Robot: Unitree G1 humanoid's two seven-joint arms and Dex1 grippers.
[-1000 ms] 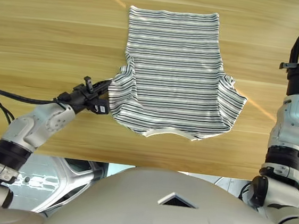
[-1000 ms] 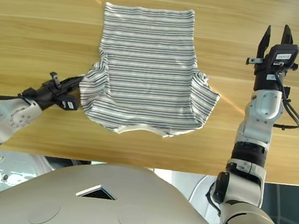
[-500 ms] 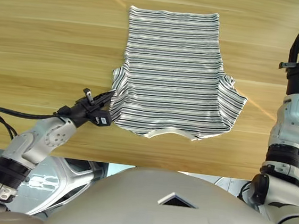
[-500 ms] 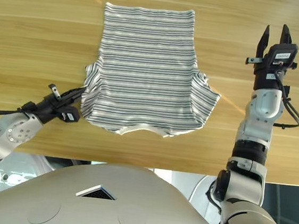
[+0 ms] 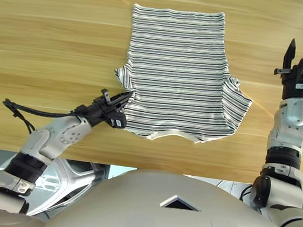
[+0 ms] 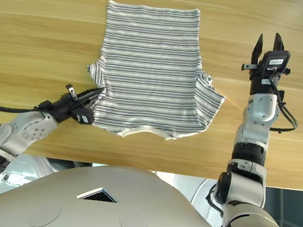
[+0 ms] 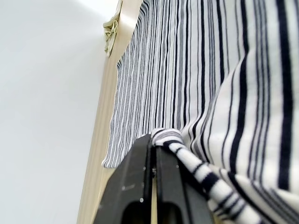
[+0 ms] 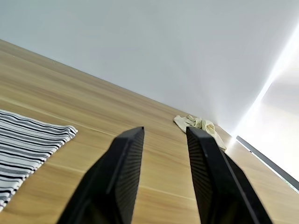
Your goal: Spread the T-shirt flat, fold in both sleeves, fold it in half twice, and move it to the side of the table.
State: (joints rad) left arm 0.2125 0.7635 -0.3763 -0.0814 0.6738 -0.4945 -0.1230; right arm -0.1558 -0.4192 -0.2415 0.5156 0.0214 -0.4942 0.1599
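A black-and-white striped T-shirt (image 5: 177, 73) lies on the wooden table (image 5: 51, 38), its hem far from me and its collar at the near edge. My left gripper (image 5: 121, 100) is shut on the shirt's left sleeve, pinched at the shirt's near left side; the left wrist view shows the striped cloth (image 7: 196, 172) caught between the shut fingers (image 7: 140, 186). The right sleeve (image 5: 239, 104) sticks out flat to the right. My right gripper (image 5: 301, 49) is raised roughly level over the table right of the shirt, open, with nothing between its fingers (image 8: 121, 172).
A small pale crumpled cloth (image 8: 198, 125) lies far off on the table in the right wrist view. Bare wood stretches left and right of the shirt. The table's near edge (image 5: 135, 163) runs just below the collar.
My left gripper has carried the left sleeve rightward and nearer, lifting it slightly at the shirt's left side. The right arm has shifted slightly left, still open.
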